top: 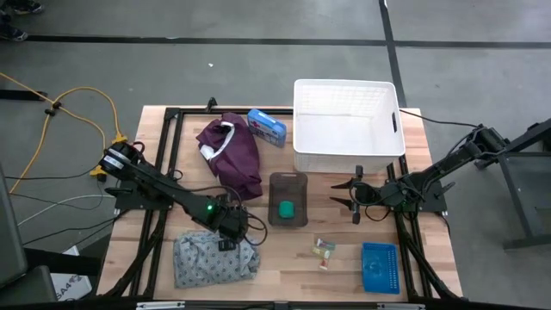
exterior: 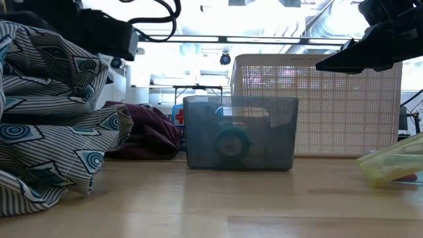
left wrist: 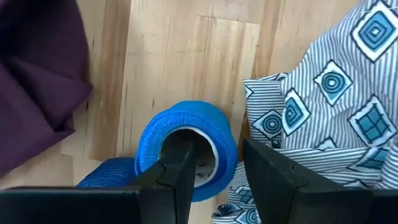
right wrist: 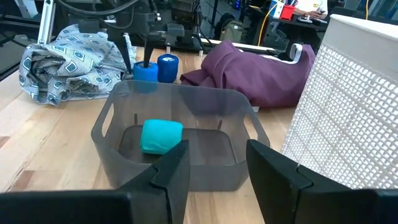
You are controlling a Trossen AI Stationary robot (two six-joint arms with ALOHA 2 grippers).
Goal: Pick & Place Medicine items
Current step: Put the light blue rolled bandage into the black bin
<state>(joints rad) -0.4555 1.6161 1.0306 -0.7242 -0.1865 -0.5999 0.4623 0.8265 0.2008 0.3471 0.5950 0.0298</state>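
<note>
Jaws of my left gripper [left wrist: 214, 171] are open around a blue roll's wall, one finger inside the hole, near the front left of the table [top: 284, 280]; its axis points along my fingers. Right gripper [right wrist: 217, 171] stands open to the right of the grey bin [top: 287, 200], which contains a green roll [right wrist: 160, 135]. Patterned cloth [left wrist: 323, 106] touches the blue roll; maroon garment [top: 232, 148] lies near.

A roll [right wrist: 161, 135] lies in the bin [top: 287, 200] at the table's [top: 284, 275] middle, between two cloths [top: 215, 257] leftward and a basket [top: 348, 127] toward the far right corner.
</note>
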